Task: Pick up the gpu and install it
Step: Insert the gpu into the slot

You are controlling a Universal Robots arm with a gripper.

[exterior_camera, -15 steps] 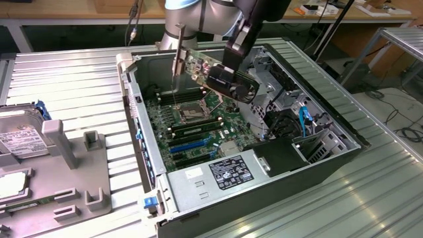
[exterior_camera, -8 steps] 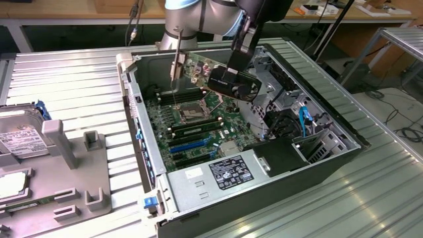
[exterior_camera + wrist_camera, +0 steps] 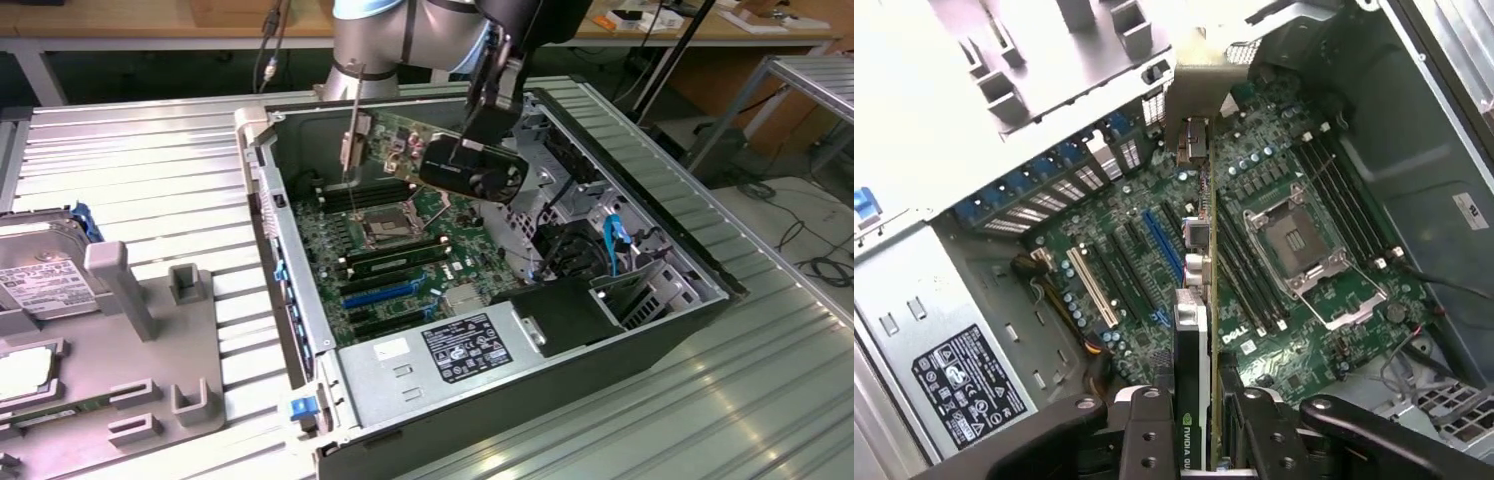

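Observation:
The gpu (image 3: 467, 165), a flat card with a black face, a green board and a long silver bracket (image 3: 355, 140) at one end, hangs tilted above the motherboard (image 3: 400, 255) inside the open computer case (image 3: 667, 250). My gripper (image 3: 478, 128) comes down from above and is shut on the card's upper edge. In the wrist view the gpu (image 3: 1194, 320) runs edge-on away from my gripper (image 3: 1199, 445), with one finger on each side of it. Its bracket (image 3: 1199, 85) points toward the case's rear wall. It hovers over the expansion slots, beside the blue slot (image 3: 1164, 245), clear of the board.
The CPU socket (image 3: 380, 228) and memory slots lie under the card. The labelled power supply (image 3: 461, 345) fills the case's near end, and drive bays with blue cables (image 3: 614, 245) line the exterior view's right. A hard drive (image 3: 40, 280) and grey fixture (image 3: 160, 300) sit at the exterior view's left.

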